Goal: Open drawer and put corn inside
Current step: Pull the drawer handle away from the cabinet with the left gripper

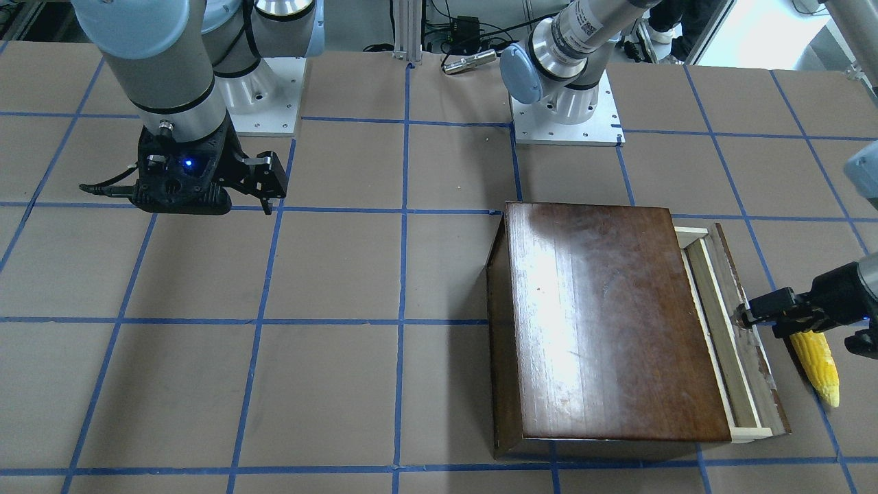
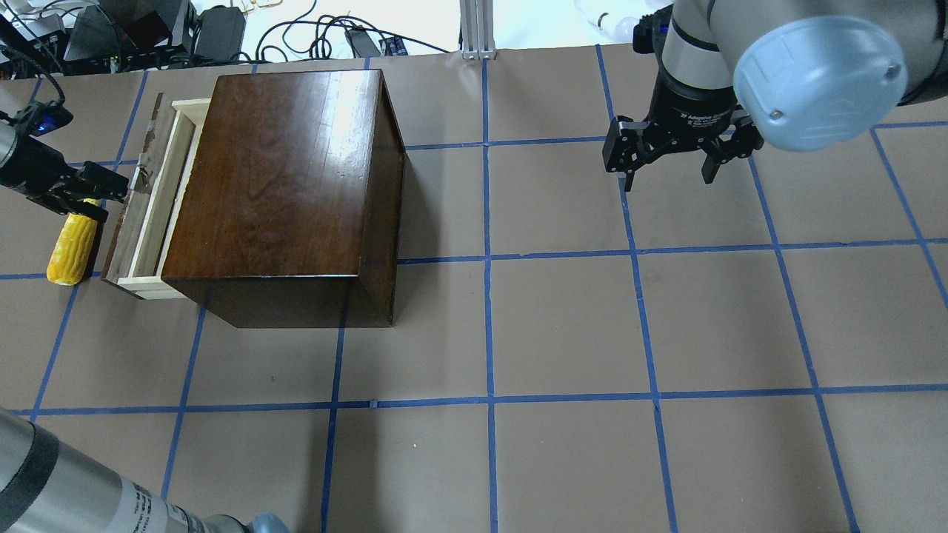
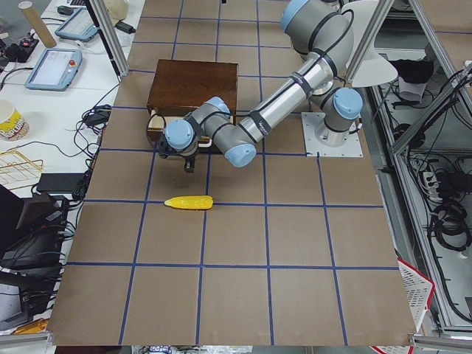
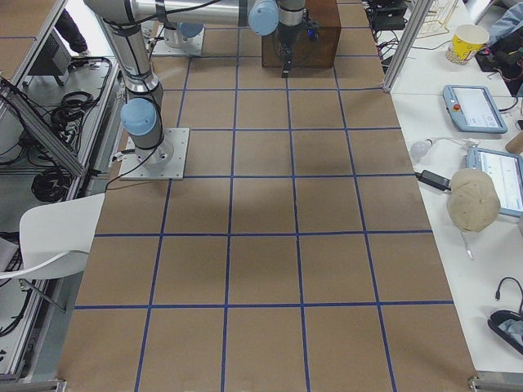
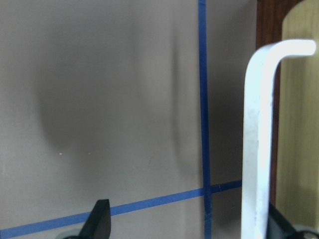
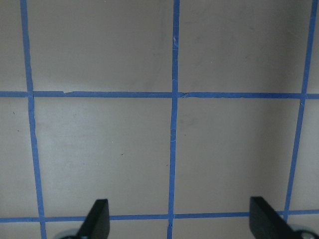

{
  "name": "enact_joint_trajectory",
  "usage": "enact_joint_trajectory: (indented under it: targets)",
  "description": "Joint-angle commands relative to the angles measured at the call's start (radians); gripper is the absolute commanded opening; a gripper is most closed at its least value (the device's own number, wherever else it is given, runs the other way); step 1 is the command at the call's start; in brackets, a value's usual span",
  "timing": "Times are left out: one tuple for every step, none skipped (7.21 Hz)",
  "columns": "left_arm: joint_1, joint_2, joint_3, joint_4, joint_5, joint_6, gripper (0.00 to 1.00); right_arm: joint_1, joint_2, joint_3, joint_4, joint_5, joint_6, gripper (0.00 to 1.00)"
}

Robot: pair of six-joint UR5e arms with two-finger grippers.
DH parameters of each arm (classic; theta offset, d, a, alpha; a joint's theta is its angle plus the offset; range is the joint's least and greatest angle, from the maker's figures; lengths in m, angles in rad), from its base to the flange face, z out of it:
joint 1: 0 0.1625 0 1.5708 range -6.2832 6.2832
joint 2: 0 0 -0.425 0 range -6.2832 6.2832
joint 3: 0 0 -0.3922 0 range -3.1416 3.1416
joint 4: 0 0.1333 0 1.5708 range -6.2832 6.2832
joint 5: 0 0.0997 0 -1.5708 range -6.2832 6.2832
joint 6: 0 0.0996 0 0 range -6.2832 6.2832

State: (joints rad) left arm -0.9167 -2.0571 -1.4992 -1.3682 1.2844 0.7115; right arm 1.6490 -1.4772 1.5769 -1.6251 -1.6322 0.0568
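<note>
The dark-brown box (image 1: 603,315) stands on the table with its pale wood drawer (image 1: 720,329) pulled out a short way; both also show in the overhead view, the box (image 2: 289,170) and the drawer (image 2: 152,200). My left gripper (image 1: 799,329) is open at the drawer's dark front panel (image 1: 754,363). In the left wrist view the pale handle (image 5: 256,139) stands between my left gripper's (image 5: 189,224) fingers, close to the right one. The yellow corn (image 1: 820,367) lies on the table just outside the drawer front, ungripped. My right gripper (image 2: 666,178) is open and empty, far from the box.
The table is brown with a blue tape grid (image 2: 489,259). The two arm bases (image 1: 566,116) stand at the robot's edge. Cables and electronics (image 2: 222,37) lie past the far edge behind the box. The right wrist view shows only bare table (image 6: 174,124).
</note>
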Motion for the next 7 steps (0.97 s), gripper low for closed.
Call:
enact_joint_trajectory:
  targets:
    - [0.010,0.000,0.001,0.001,0.001,0.005,1.00,0.000,0.000,0.000,0.001,0.000,0.000,1.00]
    - [0.015,0.000,0.001,0.008,0.001,0.017,1.00,0.000,0.000,0.000,0.001,0.000,0.000,1.00]
    - [0.015,0.000,0.001,0.009,0.001,0.029,1.00,0.000,0.000,0.000,0.001,0.000,0.000,1.00]
    - [0.018,0.000,0.001,0.009,0.003,0.029,1.00,0.000,0.000,0.000,0.001,0.000,0.000,1.00]
    - [0.024,0.000,0.001,0.009,0.003,0.029,1.00,0.000,0.000,0.000,0.001,0.000,0.000,1.00]
    - [0.025,0.000,0.001,0.017,0.003,0.035,1.00,0.000,0.000,0.000,0.001,0.000,0.000,1.00]
    - [0.025,0.000,-0.001,0.021,0.004,0.036,1.00,0.000,0.000,0.000,0.001,0.000,0.000,1.00]
